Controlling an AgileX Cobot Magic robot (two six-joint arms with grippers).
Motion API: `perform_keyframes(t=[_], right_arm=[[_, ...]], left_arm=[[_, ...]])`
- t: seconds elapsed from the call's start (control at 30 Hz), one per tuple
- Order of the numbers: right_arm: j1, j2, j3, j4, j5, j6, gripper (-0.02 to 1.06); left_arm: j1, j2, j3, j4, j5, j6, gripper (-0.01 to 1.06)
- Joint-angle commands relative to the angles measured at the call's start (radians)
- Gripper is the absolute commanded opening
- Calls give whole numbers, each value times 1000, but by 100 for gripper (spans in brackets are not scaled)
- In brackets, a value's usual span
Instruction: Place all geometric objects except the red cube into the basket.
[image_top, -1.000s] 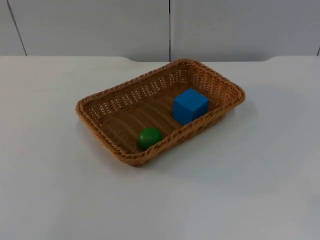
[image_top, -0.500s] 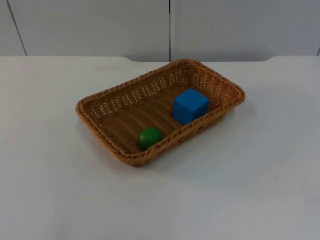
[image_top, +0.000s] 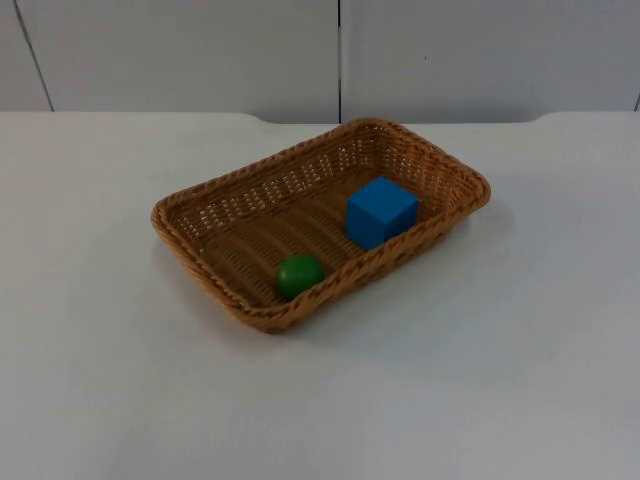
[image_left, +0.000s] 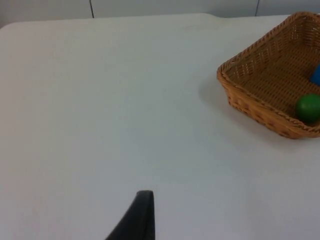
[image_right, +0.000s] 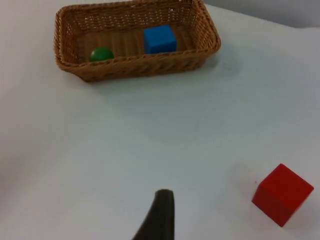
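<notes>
A woven basket (image_top: 270, 185) sits slantwise in the middle of the white table. Inside it a green ball (image_top: 300, 274) lies against the near wall and a blue cube (image_top: 381, 211) stands toward the right end. In the left wrist view the basket (image_left: 250, 107) and the ball (image_left: 308, 107) lie far from my left gripper (image_left: 142, 210), which waits over bare table. The right wrist view takes in the basket (image_right: 145, 65), ball (image_right: 101, 54) and blue cube (image_right: 159, 39). A red cube (image_right: 282, 195) rests on the table well below and away from my right gripper (image_right: 161, 210).
The grey partition wall (image_top: 340, 55) closes off the back of the table. White table top (image_top: 110, 360) stretches on every side of the basket.
</notes>
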Motion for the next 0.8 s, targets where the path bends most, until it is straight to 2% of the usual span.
perform_keyframes(t=[0.0,0.47,0.5,0.57,0.6,0.63,0.77], right_arm=[[-1,-2,4,-5,-17,4,78],[-1,-2,3,-17,-20,4,79],[-1,-2,3,-17,-20,4,82],[-1,-2,3,-17,-20,2,97],[-1,-2,3,-17,-20,2,97],[-1,-2,3,-17,-20,2,105],[-1,-2,3,-17,-20,2,105]], left_arm=[[-7,-4,4,-7,0,5,105],[-7,-4,4,-7,0,3,105],[-7,-4,4,-7,0,3,105],[-7,-4,4,-7,0,3,105],[-7,-4,4,-7,0,3,105],[-7,-4,4,-7,0,3,105],[-7,-4,4,-7,0,3,105]])
